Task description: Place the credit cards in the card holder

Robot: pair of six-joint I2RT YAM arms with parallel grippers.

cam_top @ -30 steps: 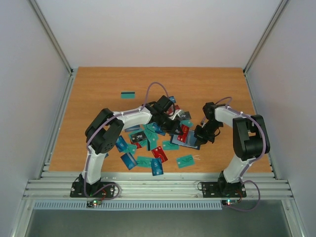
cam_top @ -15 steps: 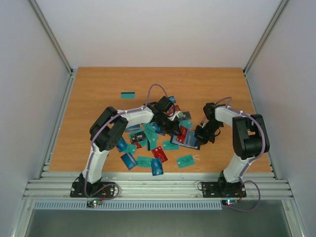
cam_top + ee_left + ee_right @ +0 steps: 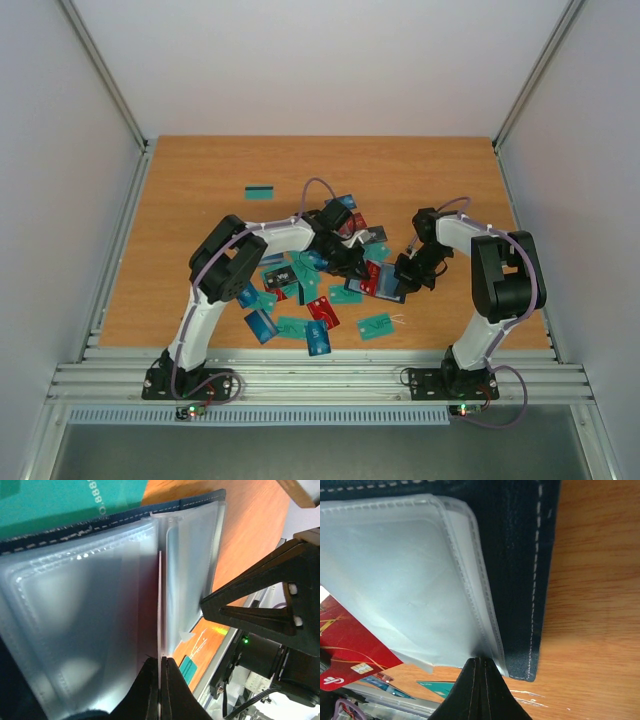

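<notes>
Okay, both arms are leaning in mid-table, and the card holder (image 3: 520,555) is lying open and flat between them, just right of the heap of loose cards (image 3: 320,312).

L gripper (image 3: 159,667) is sitting on the holder's left side, fingers pressed together w/ a red card (image 3: 160,600) nipped between the tips. That card is standing up on edge and running straight away from the fingers, so the pockets are fanning open on either side of it.

R gripper (image 3: 480,667) is sitting on the holder's right side, fingers together too, tips right at the corner of a clear sleeve beside the navy cover. It looks like it's pinching that corner, tho the contact itself is hiding under the tips.

Key relation, as I'm reading it: the open holder is spreading left-right btw the two grippers. The red card (image 3: 350,650) in L gripper is at the left of the R-side sleeve, partly under the plastic. I can't tell if it's in a pocket or just beneath.

Nearly all the cards are lying on the table (image 3: 590,605) left and near of the holder, i.e. on the L arm's side. So L is looking like the nearer arm for a pickup, w/ R pinning the holder. Only L gripper is carrying a card.
</notes>
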